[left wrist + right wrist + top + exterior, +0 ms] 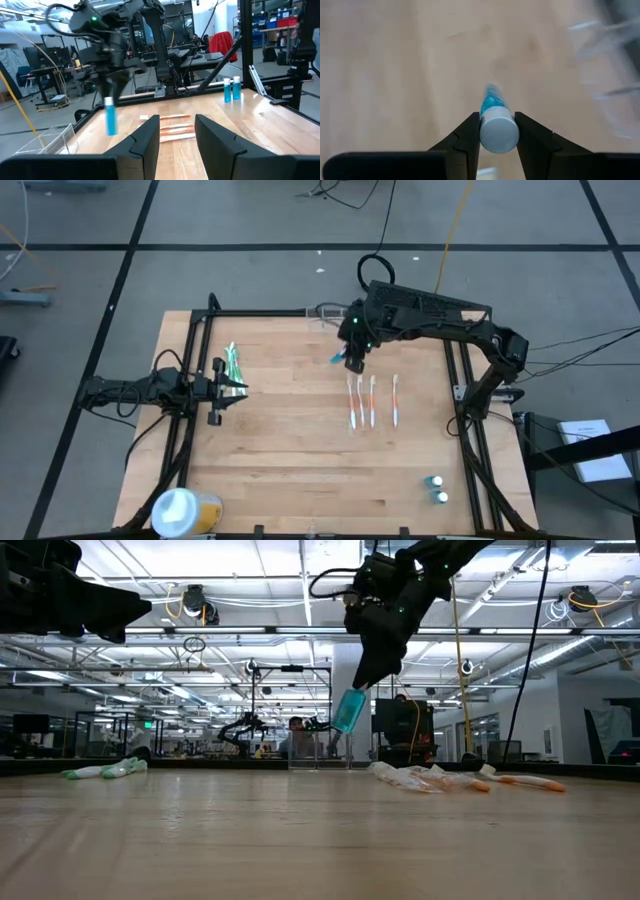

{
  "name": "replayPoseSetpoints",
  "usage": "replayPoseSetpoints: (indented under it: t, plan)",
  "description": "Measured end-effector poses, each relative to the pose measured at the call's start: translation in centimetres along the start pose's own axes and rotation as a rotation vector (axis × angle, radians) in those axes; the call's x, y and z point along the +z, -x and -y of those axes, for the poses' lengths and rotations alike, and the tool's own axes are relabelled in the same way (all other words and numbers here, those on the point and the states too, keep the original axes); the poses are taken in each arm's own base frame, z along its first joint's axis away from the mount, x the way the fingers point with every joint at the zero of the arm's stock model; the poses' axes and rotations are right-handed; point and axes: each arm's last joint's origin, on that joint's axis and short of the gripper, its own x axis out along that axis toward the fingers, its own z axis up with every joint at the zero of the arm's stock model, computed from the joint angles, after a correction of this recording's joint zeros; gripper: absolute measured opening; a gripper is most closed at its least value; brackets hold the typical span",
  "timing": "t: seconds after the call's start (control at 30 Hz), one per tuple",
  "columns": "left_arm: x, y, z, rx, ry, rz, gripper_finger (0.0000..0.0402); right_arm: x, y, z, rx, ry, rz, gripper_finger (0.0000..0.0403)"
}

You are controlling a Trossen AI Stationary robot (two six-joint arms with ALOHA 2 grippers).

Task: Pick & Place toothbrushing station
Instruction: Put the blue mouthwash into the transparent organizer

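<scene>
One blue tube with a white cap (497,125), by its look a small toothpaste tube, sits clamped between the fingers of my right tool (497,131). The cap is nearest my wrist and the blue body hangs down toward the wooden surface (300,450). Seen from above, that tool (354,362) is in the air over the far middle of the surface, with the tube (349,710) clear of the wood.

My left tool (219,390) waits at the left side with its fingers narrowly apart and nothing between them. Just beside it lie some green-and-white toothbrushes (234,366).

Near the right tool, toward the middle, lies a row of orange-and-white toothbrushes (371,402). Two more blue tubes (437,488) stand upright near the right front corner, and a round white-and-yellow tub (183,511) sits at the front left corner.

Farthest off, at the back edge of the surface just beyond my right tool, stands the toothbrushing station (327,313): a low, clear, colourless box with thin walls, hard to make out against the floor behind it. I cannot tell whether anything is in it yet.

I judge this to be the carry step. The next move calls for bringing the tube away from the station, toward the front, still gripped between the fingers.
</scene>
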Motion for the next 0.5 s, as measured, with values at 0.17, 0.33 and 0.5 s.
replayPoseSetpoints:
  t: [0.17, 0.33, 0.5]
  plan:
    - [0.0, 0.0, 0.0, 0.000, 0.000, 0.000, 0.0131, -0.4, -0.6, -3.4, 0.057, 0.086, -0.062, 0.0096]
    - [0.0, 0.0, 0.0, 0.000, 0.000, 0.000, 0.0131, -0.7, -0.9, -6.4, 0.107, 0.155, -0.089, 0.0096]
    - [0.3, 0.0, 0.0, 0.005, 0.001, 0.028, 0.0131, -0.9, -1.1, -8.6, 0.140, 0.187, -0.092, 0.0096]
